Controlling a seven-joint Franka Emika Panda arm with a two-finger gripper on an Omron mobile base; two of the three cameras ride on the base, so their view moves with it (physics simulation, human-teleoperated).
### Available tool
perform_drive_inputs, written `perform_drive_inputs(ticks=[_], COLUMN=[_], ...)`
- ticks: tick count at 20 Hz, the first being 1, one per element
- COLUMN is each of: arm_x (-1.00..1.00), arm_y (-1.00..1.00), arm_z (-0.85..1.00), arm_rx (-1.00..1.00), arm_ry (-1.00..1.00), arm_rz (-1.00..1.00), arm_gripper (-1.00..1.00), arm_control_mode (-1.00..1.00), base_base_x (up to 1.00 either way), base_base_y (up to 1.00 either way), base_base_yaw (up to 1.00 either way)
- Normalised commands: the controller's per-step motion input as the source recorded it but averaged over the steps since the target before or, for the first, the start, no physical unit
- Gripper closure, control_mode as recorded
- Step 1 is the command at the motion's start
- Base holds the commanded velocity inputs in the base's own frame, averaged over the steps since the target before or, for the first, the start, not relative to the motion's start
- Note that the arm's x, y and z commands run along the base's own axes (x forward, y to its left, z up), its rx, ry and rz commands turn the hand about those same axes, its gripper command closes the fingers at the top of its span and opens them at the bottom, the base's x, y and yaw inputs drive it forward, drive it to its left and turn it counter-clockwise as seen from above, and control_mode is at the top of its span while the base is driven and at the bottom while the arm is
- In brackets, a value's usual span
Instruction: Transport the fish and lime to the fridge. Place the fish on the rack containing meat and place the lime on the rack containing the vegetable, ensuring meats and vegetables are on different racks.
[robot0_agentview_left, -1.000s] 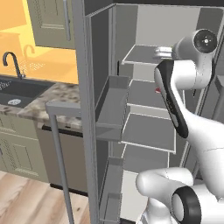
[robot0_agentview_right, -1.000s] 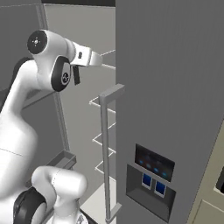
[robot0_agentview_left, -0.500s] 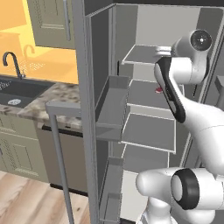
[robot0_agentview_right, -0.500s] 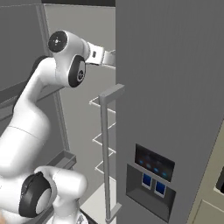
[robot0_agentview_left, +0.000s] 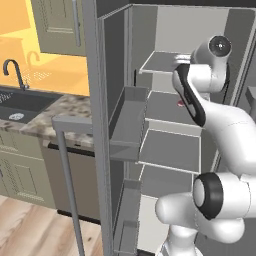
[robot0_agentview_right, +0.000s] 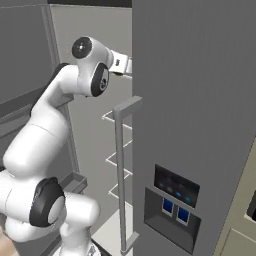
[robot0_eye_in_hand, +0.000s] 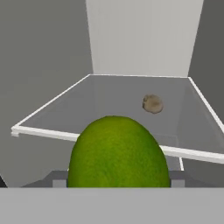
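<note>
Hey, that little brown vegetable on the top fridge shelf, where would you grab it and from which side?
Grip the vegetable across its middle, coming in level from the open front of the rack containing the vegetable. It is a small rounded lump lying loose toward the back right, so no side grips better; walls close off the other sides.

Topmost fridge shelf (robot0_eye_in_hand: 65, 109), grey with a pale front edge, the brownish-tan vegetable (robot0_eye_in_hand: 152, 104) on it.
</note>
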Motion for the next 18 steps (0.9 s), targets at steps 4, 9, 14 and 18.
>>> perform_drive_inputs(ticks=[4, 9, 14, 18], arm_x=[0.42, 0.42, 0.49, 0.51], arm_y=[-0.03, -0.07, -0.14, -0.19], arm_z=[-0.13, -0.13, -0.12, -0.15], arm_rx=[0.00, 0.00, 0.00, 0.00], arm_ry=[0.03, 0.00, 0.00, 0.00], arm_rz=[0.00, 0.00, 0.00, 0.00], arm_gripper=[1.00, 1.00, 1.00, 1.00], arm_control_mode=[-1.00, -1.00, -1.00, -1.00], base_base_x=[0.00, 0.00, 0.00, 0.00], base_base_y=[0.00, 0.00, 0.00, 0.00], base_base_yaw=[0.00, 0.00, 0.00, 0.00])
